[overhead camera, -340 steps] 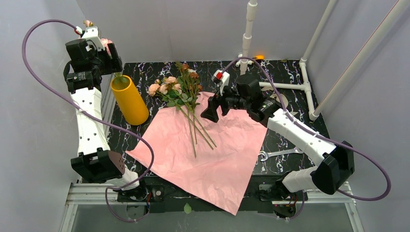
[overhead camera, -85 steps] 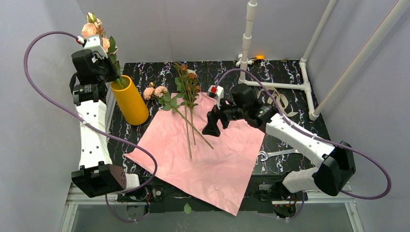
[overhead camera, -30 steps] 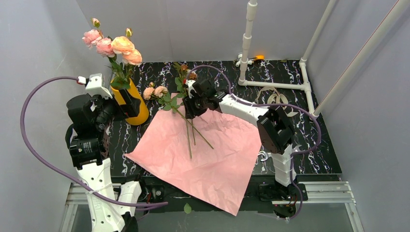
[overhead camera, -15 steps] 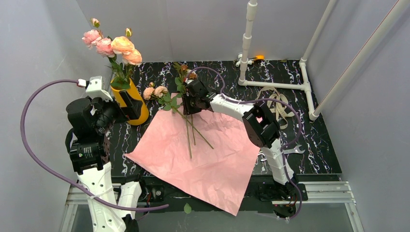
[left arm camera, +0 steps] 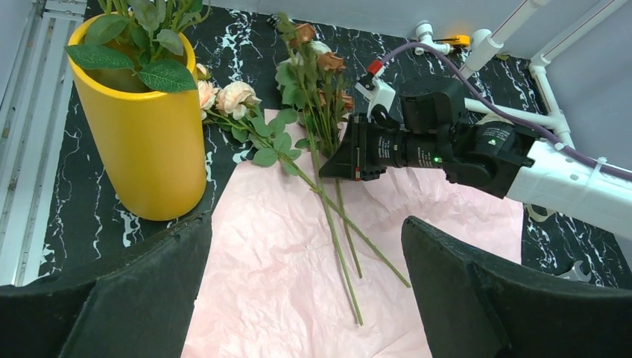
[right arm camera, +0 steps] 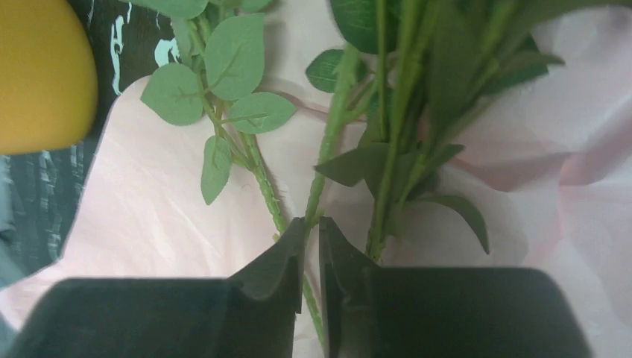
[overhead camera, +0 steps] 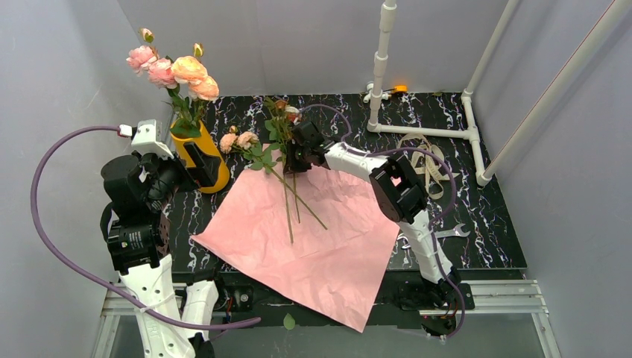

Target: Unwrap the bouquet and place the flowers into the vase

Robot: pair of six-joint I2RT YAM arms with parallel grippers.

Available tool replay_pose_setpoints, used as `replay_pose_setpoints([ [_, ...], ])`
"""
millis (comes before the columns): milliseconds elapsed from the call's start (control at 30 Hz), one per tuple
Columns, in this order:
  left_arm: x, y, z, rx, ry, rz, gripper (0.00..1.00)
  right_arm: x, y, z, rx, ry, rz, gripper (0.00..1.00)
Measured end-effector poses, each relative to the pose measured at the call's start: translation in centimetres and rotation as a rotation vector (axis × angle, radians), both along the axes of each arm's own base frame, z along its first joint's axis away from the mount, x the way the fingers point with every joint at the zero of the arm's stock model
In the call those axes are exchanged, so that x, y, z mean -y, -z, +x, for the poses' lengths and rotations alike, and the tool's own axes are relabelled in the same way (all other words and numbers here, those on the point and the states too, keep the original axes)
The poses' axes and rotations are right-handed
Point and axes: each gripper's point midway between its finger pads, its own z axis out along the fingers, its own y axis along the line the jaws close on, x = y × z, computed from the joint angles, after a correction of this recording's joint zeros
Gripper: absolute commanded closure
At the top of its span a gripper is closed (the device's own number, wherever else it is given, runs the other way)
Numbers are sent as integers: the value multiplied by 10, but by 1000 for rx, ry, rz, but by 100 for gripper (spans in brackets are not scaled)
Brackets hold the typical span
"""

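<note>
Where the loose flowers lie on the pink paper, stems running toward the near edge, the right gripper sits across them, jaws apparently pinching one stem. To its left, on the worktop beside the paper: the vase. Nearer that: the left gripper, jaws spread, empty.

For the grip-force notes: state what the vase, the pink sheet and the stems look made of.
The vase: smooth matte mustard wall without glare, likely plastic or painted ceramic. The pink sheet: thin paper, creased and crinkled. The stems: probably plastic, evenly green with tiny bumps; artificial-looking.
</note>
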Motion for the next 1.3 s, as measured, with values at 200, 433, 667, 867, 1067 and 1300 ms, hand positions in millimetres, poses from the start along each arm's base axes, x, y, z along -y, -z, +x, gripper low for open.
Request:
replay_pose_setpoints([
  [200, 4, 1, 2, -15, 13, -34, 2, 13, 7, -1, -137, 46, 118, 99],
  [433, 7, 5, 7, -44, 25, -70, 2, 25, -22, -6, -207, 61, 286, 99],
  [667, 10, 3, 5, -40, 35, -84, 2, 25, -63, -4, -152, 42, 365, 70],
  [867, 11, 0, 6, -26, 41, -87, 2, 19, -61, -7, -124, 36, 312, 61],
  [1067, 12, -3, 2, -11, 44, -84, 2, 8, -58, -6, -101, 23, 287, 61],
  [1300, 14, -5, 1, -1, 53, -84, 2, 3, -19, -3, -149, 27, 246, 60],
])
